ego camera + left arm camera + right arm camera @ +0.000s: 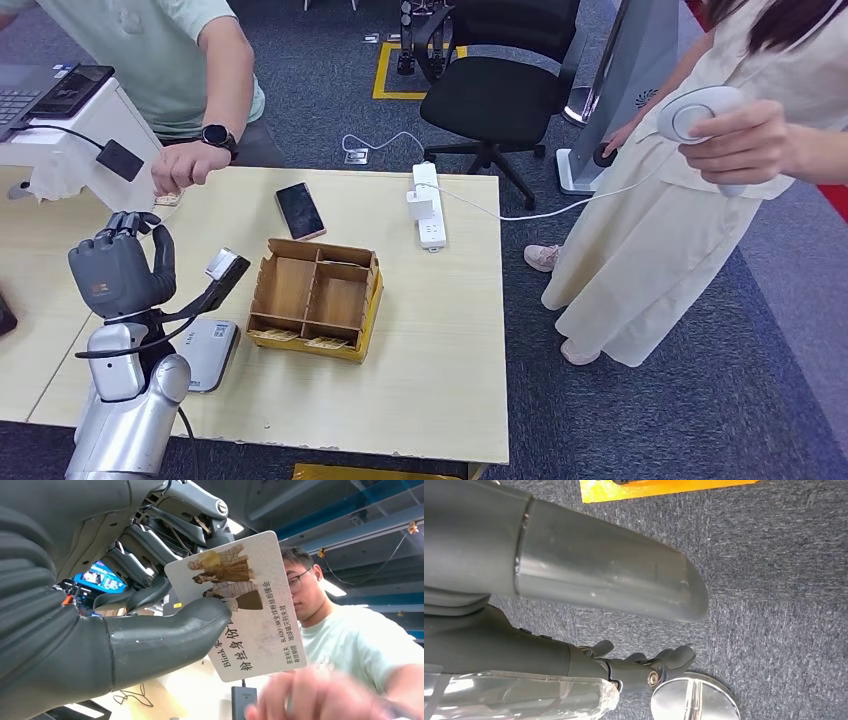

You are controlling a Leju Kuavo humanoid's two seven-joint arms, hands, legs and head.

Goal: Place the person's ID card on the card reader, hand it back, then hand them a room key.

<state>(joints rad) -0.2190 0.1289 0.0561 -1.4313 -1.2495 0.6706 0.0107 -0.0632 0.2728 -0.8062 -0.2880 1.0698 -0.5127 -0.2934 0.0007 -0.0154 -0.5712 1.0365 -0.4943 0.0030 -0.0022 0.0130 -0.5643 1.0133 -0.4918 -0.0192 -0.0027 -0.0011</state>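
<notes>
The left hand [118, 268] is raised over the near-left part of the wooden table [440, 380], back of the hand toward the head camera, fingers upright and close together. The left wrist view shows what it holds: the ID card [243, 611], pinched between the thick grey thumb [170, 639] on its printed face and the darker fingers [150, 555] behind it. The card is tilted, its face bearing a picture of figures and lines of print, and most of it sticks out free beyond the thumb. A person in a pale green shirt [150, 50] sits at the far-left side of the table; their hand [185, 165], with a dark watch at the wrist, hovers just beyond the raised robot hand, and in the left wrist view a blurred hand [320, 695] reaches close under the card without clearly touching it. The card reader [205, 352] lies flat on the table just beside the left arm, on the near side. The right hand [644, 667] hangs over grey carpet, fingers open and extended, holding nothing.
</notes>
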